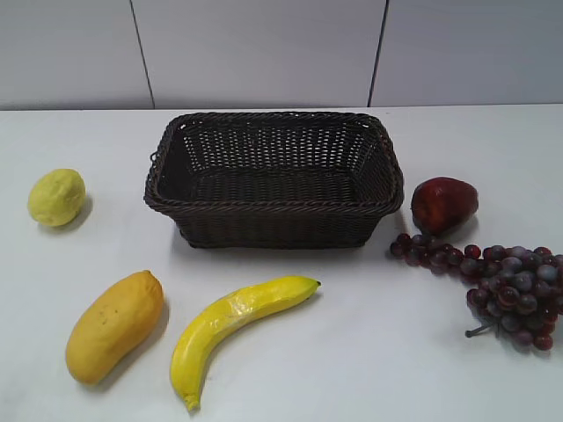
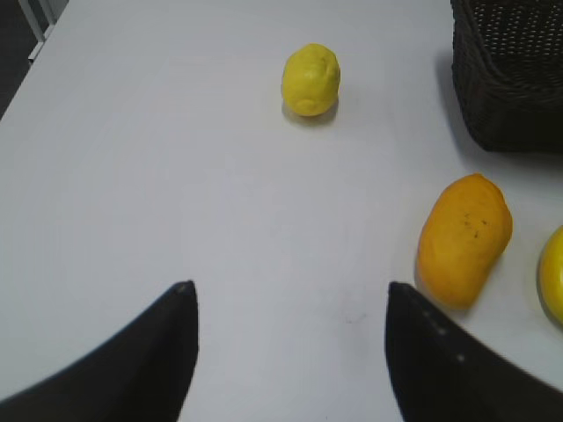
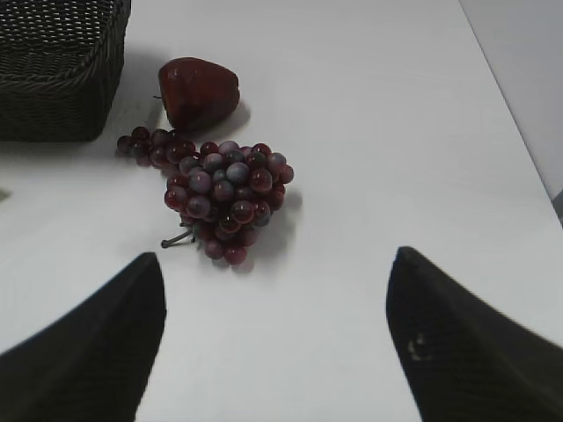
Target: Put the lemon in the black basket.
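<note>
Right now both grippers stand wide open and hold nothing. The left gripper [image 2: 290, 303] shows only as two dark fingertips at the bottom of its wrist view, spread far apart above bare white table [image 1: 369, 352], touching nothing. The right gripper [image 3: 277, 272] looks the same, its two dark fingers parted over the tabletop short of the bunch of red grapes [image 3: 222, 190].

Neither arm appears in the exterior view, so their pose beyond those fingertips cannot be told. In the left wrist view the banana [image 2: 552, 277] is cut off at the right edge, and only a corner of the black basket [image 2: 510, 79] shows.

The lemon [image 1: 56, 197] sits on the table to the left of the black basket [image 1: 273, 207], apart from it, and lies well ahead of the left gripper. A mango [image 1: 114, 325] and the banana [image 1: 233, 321] lie in front of the basket. A dark red apple [image 1: 444, 204] rests just right of the basket, touching the grapes [image 1: 497, 281].
</note>
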